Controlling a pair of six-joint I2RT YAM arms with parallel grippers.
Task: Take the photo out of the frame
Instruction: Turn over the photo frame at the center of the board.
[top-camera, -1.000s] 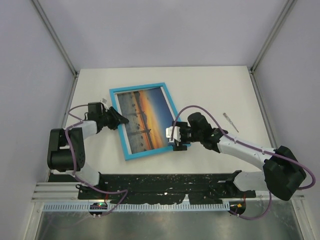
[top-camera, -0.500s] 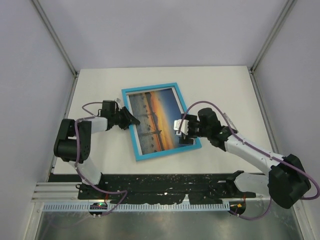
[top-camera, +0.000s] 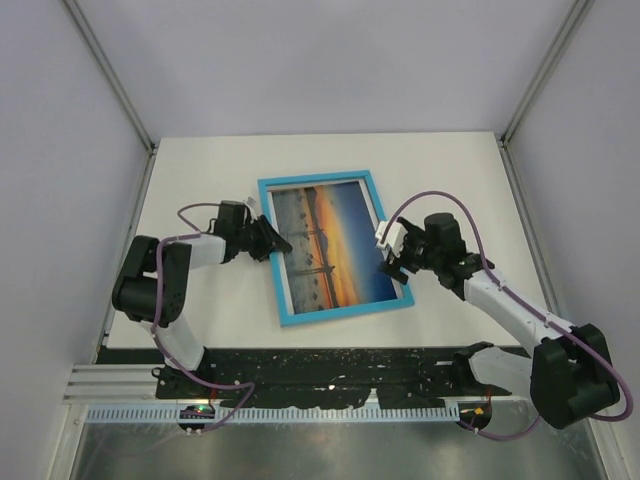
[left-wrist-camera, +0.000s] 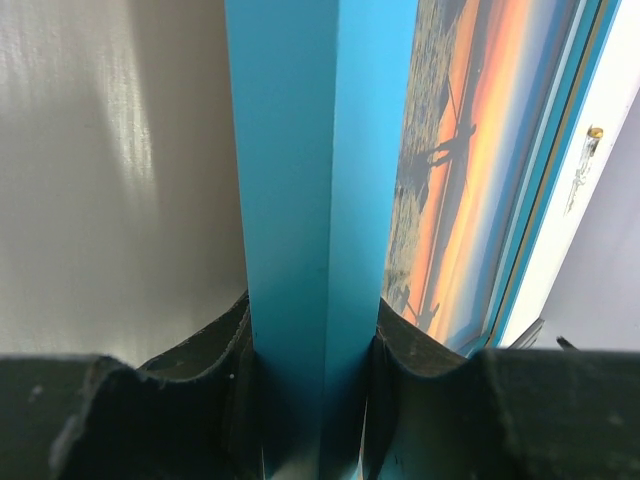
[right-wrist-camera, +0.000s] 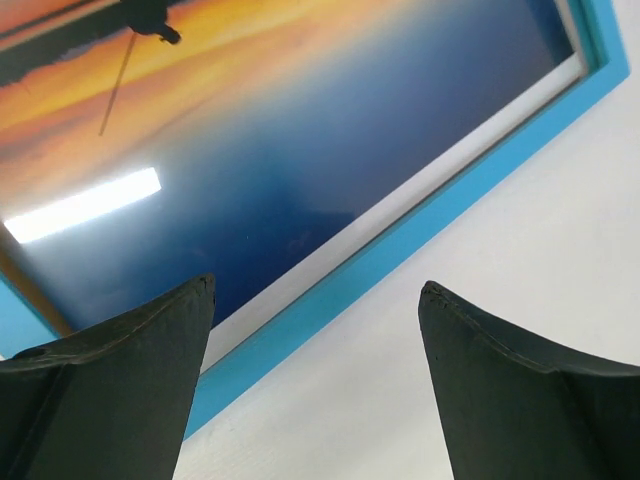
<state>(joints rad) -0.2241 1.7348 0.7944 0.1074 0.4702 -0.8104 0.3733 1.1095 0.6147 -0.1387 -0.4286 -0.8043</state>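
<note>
The light-blue frame (top-camera: 340, 313) lies face up on the white table with the sunset photo (top-camera: 330, 240) inside it. My left gripper (top-camera: 268, 241) is shut on the frame's left bar. In the left wrist view the blue bar (left-wrist-camera: 300, 200) stands between the jaws of the left gripper (left-wrist-camera: 312, 345), with the photo (left-wrist-camera: 455, 170) to its right. My right gripper (top-camera: 392, 255) is open and empty at the frame's right edge. In the right wrist view the right gripper (right-wrist-camera: 318, 288) hovers over the blue edge (right-wrist-camera: 400, 242), the photo (right-wrist-camera: 250, 130) and bare table.
The white table (top-camera: 200, 170) is walled by grey panels on three sides. A small slim tool (left-wrist-camera: 583, 165) lies on the table beyond the frame's right side. A black rail (top-camera: 330, 365) with the arm bases runs along the near edge.
The frame has slid to the right and turned a little, with my left gripper still holding its left bar. My right gripper has moved right along with the frame's right edge.
</note>
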